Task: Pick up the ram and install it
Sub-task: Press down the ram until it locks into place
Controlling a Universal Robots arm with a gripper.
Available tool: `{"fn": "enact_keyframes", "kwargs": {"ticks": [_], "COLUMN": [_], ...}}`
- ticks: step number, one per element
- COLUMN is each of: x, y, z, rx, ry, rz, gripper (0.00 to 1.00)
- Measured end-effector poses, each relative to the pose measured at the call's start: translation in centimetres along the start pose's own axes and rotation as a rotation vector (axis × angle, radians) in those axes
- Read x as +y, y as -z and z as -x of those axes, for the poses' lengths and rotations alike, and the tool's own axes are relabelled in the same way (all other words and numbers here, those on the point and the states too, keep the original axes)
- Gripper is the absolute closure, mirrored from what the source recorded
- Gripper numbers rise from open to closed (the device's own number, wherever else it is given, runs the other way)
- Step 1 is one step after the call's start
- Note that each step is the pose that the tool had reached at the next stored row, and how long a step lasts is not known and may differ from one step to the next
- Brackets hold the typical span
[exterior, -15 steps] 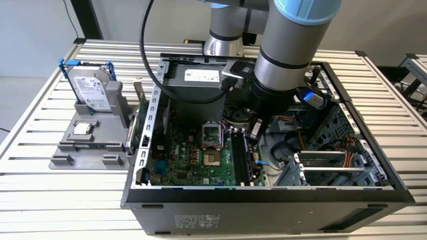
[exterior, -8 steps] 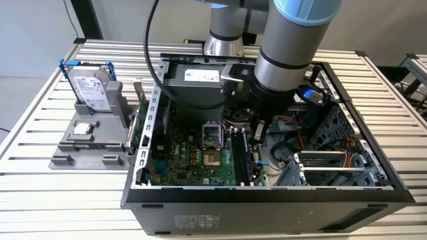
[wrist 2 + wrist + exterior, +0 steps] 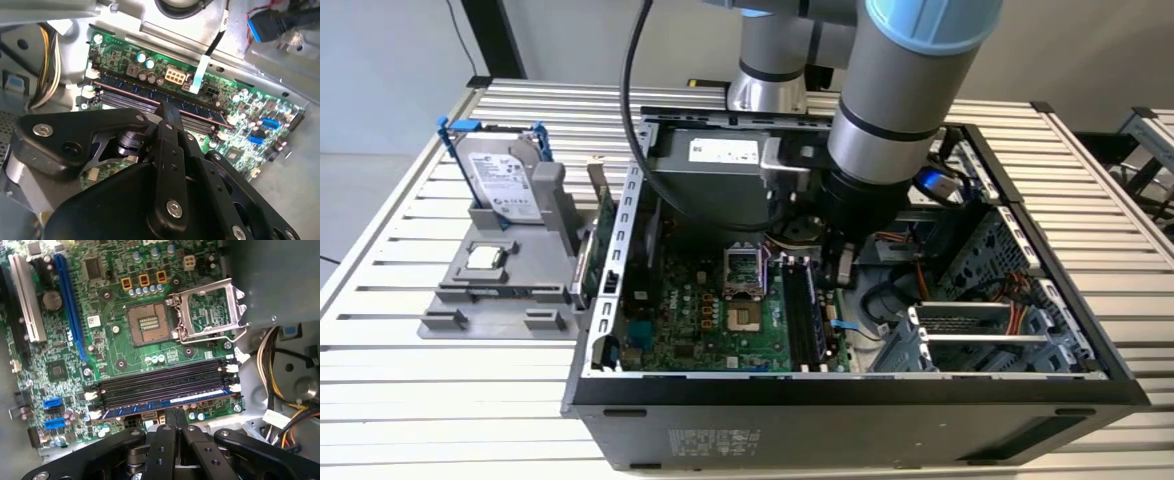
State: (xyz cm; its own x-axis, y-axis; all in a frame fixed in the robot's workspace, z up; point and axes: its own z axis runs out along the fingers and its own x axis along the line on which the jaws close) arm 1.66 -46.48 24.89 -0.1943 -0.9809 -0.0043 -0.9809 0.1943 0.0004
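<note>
Gripper (image 3: 175,427) is down inside the open PC case (image 3: 854,395), fingers pinched together and pressing on the top edge of the ram (image 3: 165,402), which sits in the outermost of the black memory slots (image 3: 160,382) on the green motherboard (image 3: 115,347). Farther in, the CPU socket (image 3: 150,322) is bare with its metal latch frame (image 3: 210,310) flipped open. Outside the case, on the exterior view's left, a grey holder (image 3: 494,290) carries a silver processor chip (image 3: 486,258) and, behind it, a hard drive (image 3: 500,180) in a blue frame.

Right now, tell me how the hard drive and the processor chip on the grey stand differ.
The hard drive stands upright in a blue frame; the processor chip lies flat. The hard drive is large and oblong; the processor chip small and square. Both are silver, on the grey stand.
</note>
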Motion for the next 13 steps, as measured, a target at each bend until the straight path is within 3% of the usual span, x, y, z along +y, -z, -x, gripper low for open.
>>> {"fn": "enact_keyframes", "kwargs": {"ticks": [9,13], "x": [0.0,0.0], "y": [-0.28,-0.44], "z": [0.01,0.01], "rx": [-0.0003,0.0], "ry": [0.103,0.107], "rz": [0.0005,0.0005], "gripper": [1.0,1.0]}}
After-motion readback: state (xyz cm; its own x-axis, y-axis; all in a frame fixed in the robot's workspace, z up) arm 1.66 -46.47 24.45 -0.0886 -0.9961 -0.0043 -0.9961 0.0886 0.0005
